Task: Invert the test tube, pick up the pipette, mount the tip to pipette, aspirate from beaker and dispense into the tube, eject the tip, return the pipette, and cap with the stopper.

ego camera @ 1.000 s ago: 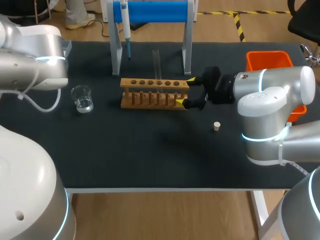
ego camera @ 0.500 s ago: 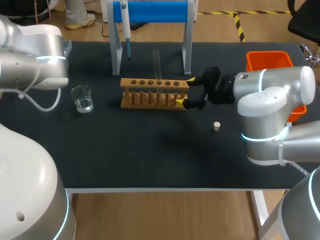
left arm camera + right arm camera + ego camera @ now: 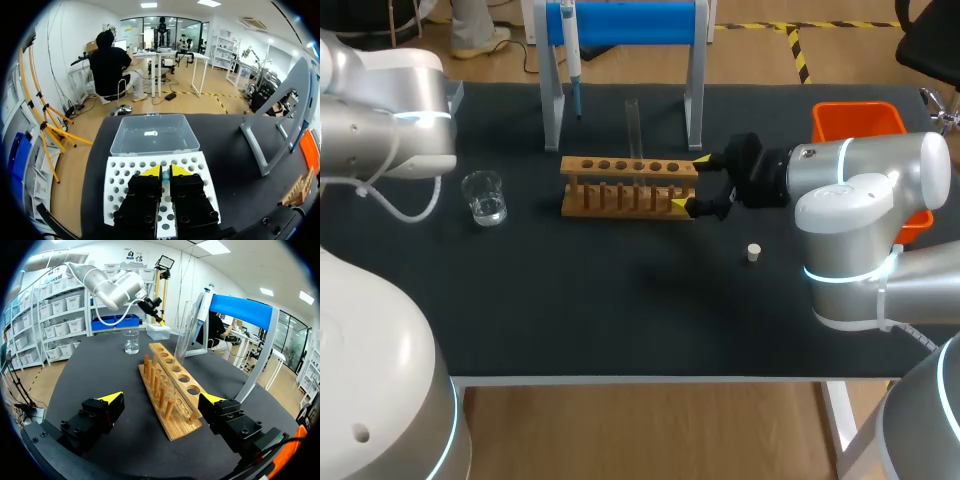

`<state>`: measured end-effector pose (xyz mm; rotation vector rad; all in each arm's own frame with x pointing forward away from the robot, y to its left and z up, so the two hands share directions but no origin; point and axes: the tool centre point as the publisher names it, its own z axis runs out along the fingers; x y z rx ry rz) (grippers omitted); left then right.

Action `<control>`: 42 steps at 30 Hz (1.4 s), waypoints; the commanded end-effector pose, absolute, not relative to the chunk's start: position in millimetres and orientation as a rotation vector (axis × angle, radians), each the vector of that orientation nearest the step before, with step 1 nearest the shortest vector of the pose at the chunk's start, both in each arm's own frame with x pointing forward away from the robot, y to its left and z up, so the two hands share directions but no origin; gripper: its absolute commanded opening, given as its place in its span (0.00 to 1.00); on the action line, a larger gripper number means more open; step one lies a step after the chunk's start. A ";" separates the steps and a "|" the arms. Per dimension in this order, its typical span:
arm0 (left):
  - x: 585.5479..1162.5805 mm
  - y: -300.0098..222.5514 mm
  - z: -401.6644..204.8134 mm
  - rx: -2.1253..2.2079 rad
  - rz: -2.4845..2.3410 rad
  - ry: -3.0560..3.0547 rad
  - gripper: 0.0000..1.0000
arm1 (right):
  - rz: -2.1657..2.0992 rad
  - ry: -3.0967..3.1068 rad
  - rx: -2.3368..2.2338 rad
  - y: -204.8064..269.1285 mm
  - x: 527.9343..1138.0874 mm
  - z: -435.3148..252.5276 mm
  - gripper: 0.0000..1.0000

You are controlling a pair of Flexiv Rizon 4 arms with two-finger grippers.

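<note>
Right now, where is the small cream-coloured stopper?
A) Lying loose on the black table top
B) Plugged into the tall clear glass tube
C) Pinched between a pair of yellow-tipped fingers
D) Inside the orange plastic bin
A: the small cream stopper lies by itself on the black table, apart from the wooden rack, with nothing gripping it.
</note>
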<state>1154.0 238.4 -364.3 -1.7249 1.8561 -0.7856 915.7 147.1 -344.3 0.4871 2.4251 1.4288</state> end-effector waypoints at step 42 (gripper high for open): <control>1128.0 218.3 -256.1 -1.474 -0.870 1.829 0.00 | 1.428 2.429 0.486 146.3 916.0 -343.8 1.00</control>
